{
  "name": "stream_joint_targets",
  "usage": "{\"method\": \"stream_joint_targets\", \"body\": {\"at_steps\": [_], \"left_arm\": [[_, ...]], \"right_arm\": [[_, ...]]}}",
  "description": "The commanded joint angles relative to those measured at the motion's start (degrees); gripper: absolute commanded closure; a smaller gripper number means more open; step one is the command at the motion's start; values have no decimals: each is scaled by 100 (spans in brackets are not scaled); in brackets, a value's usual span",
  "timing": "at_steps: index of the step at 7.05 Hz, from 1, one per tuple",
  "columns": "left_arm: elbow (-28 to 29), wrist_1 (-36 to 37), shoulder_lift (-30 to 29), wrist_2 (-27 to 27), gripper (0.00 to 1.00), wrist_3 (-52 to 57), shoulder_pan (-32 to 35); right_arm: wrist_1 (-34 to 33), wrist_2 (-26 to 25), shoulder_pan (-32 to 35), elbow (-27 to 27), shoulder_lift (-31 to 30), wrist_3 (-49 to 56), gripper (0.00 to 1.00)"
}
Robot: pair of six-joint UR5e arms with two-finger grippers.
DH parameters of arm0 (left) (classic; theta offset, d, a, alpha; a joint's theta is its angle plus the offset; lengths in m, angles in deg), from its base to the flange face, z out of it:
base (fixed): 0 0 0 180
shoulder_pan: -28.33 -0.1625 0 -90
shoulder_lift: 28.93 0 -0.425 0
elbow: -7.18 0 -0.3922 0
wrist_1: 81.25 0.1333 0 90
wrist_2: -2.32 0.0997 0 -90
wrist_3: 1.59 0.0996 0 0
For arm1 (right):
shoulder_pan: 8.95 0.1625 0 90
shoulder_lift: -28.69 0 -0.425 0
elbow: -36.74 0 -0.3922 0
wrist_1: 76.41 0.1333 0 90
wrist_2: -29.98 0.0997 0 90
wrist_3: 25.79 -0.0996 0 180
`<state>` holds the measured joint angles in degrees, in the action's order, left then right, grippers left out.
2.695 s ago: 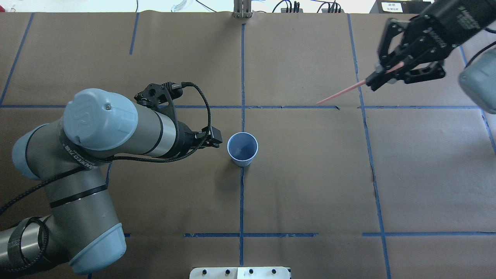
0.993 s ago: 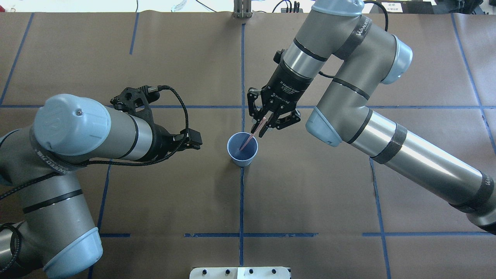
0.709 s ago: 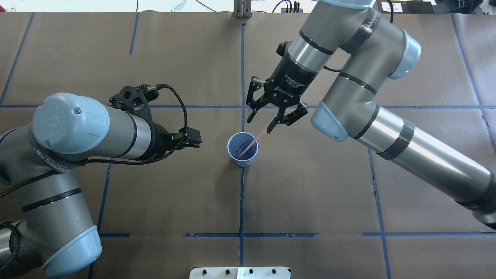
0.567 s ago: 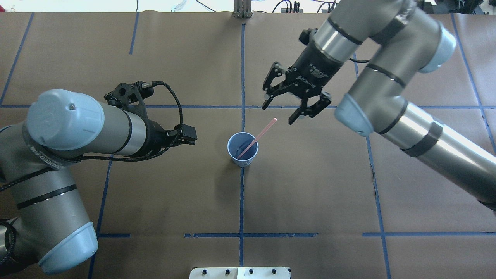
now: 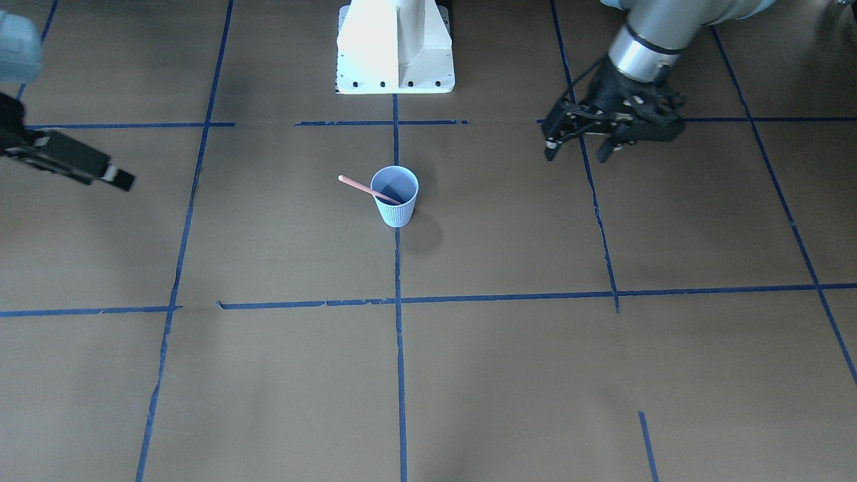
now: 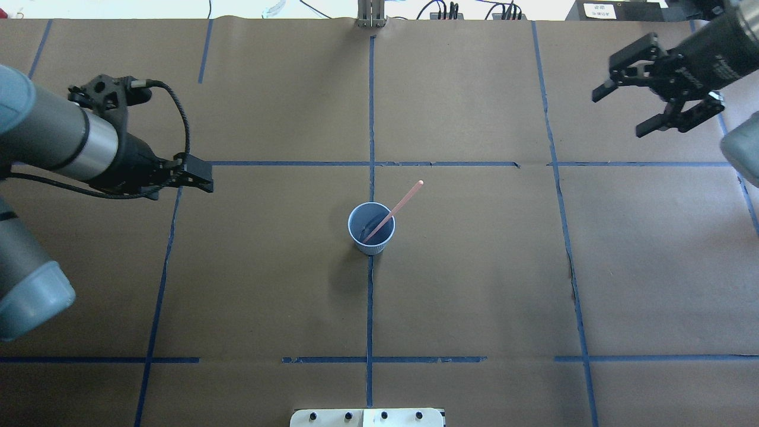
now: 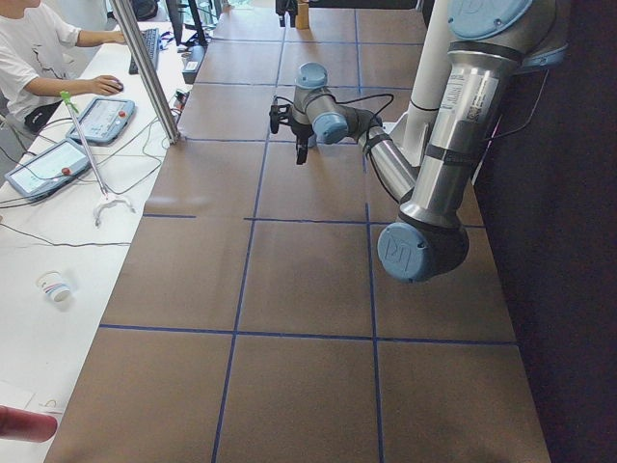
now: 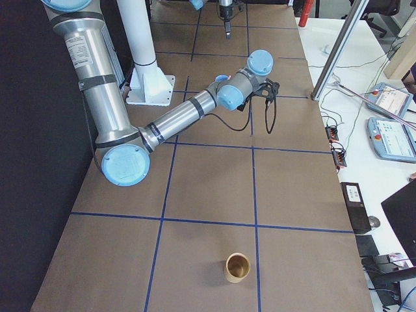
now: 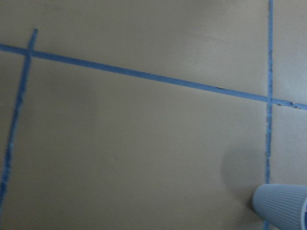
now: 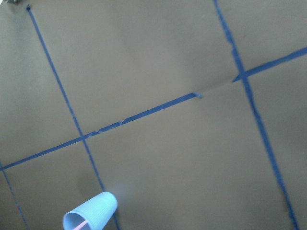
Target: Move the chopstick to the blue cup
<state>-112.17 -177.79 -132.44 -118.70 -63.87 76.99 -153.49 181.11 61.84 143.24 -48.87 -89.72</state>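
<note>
Both arms (image 6: pixel 89 145) apart (right fingers (image 6: pixel 649 126) spread)

I log the table cover (image 6: pixel 474 279) as matt brown paper, creased in places, with blue tape lines (image 6: pixel 370 107) ragged at the edges. The blue cup (image 6: pixel 373 248) is matt with a finely ribbed wall; whether plastic or paper I cannot tell. The chopstick (image 6: pixel 404 199) looks smooth. The left arm link (image 6: pixel 59 139) is satin grey metal, its cap (image 6: pixel 32 299) smooth pale-blue plastic, its cable (image 6: pixel 185 127) braided. The left gripper (image 6: pixel 200 178) and right gripper (image 6: pixel 618 114) are matt black.
</note>
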Motion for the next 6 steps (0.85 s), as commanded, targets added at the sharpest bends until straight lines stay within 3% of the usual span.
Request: {"method": "stream_joint_targets", "body": {"at_steps": [1, 3, 4, 6], "left_arm": [[35, 57, 715, -693, 0, 1832, 1141], [157, 301, 1262, -800, 0, 4027, 2055], [263, 947, 1255, -792, 0, 5292, 2548], [1163, 1419, 1158, -809, 0, 7239, 3515]], "right_arm": [[-9, -825, 557, 11, -1055, 1930, 0], [-87, -1487, 1057, -111, -1680, 3580, 0], [-218, -1516, 1460, -381, -1857, 4572, 0], [-753, -1568, 1937, -725, -2043, 6246, 0]]}}
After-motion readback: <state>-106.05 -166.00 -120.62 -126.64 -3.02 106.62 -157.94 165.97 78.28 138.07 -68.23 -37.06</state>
